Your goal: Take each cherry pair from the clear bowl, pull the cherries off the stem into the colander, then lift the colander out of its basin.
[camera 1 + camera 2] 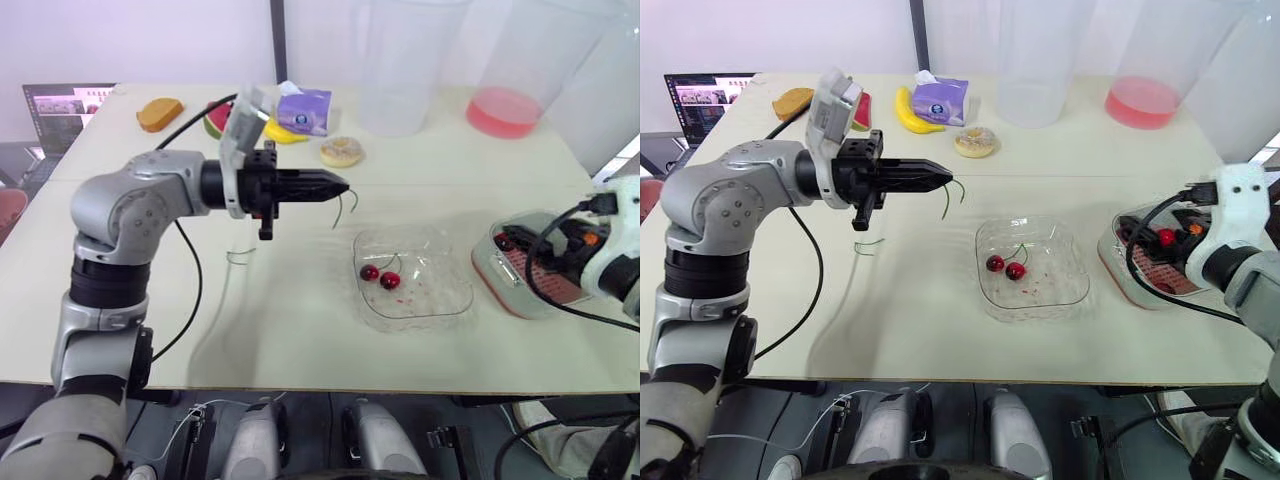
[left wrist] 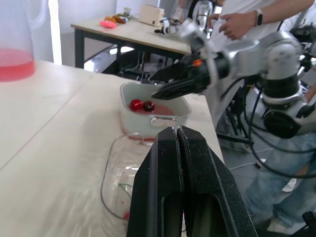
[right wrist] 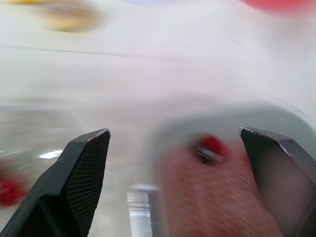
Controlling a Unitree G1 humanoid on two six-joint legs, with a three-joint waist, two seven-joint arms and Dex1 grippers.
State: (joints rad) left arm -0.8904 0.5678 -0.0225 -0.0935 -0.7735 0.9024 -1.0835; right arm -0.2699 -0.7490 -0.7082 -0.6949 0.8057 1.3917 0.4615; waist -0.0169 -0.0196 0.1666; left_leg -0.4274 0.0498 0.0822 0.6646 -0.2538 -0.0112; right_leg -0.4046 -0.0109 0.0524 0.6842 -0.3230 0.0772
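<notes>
My left gripper point(image 1: 343, 187) is shut on a bare green stem point(image 1: 346, 208) that hangs from its tips, held above the table to the left of the clear bowl point(image 1: 445, 300). One cherry pair point(image 1: 379, 275) with its stem lies in the bowl. At the right, the red colander point(image 1: 548, 283) sits in its clear basin point(image 2: 129, 119) with two cherries point(image 2: 142, 105) inside. My right gripper point(image 3: 175, 143) hovers open just over the colander. A second bare stem point(image 1: 240, 257) lies on the table below my left arm.
At the back of the table are a banana point(image 1: 905, 112), a purple tissue pack point(image 1: 304, 108), a donut point(image 1: 341, 151), bread point(image 1: 159, 113) and two tall clear containers, one holding pink liquid point(image 1: 503, 110). A laptop point(image 1: 62, 110) stands far left. People stand beyond the table's right end point(image 2: 247, 19).
</notes>
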